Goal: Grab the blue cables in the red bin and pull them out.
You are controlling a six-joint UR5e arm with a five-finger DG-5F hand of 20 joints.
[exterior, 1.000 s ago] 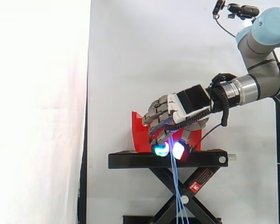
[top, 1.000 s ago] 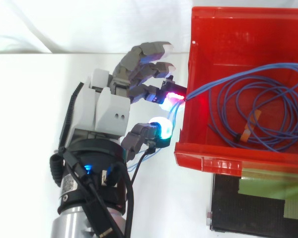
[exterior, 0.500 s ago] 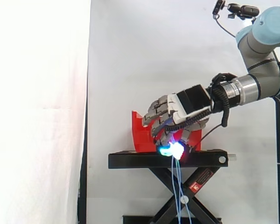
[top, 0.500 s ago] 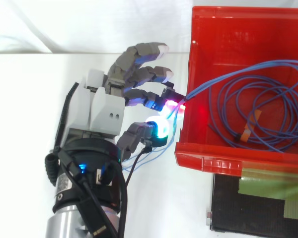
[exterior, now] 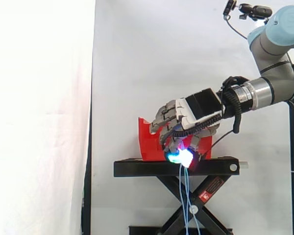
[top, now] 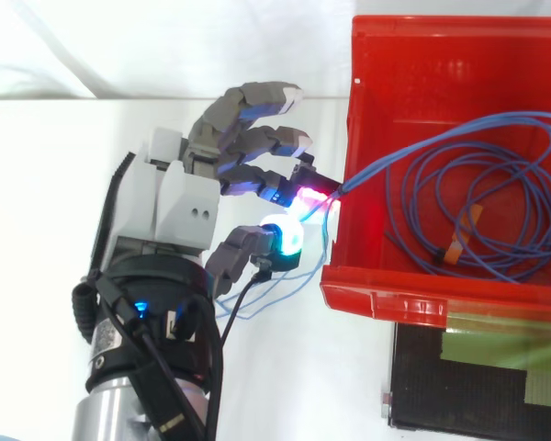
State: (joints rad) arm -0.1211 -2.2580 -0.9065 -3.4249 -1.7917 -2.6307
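Plastic, metal and cloth

The bin (top: 386,299) is glossy red plastic with a smooth, light-catching lip. The cables (top: 510,266) have a thin, smooth blue sheath. The hand (top: 179,197) has smooth white plastic shells and matt grey finger segments. The arm (exterior: 258,93) shows a brushed metal wrist and glossy pale-blue caps. The stand (exterior: 137,168) is matt black metal, and the curtain (exterior: 39,98) is white cloth.
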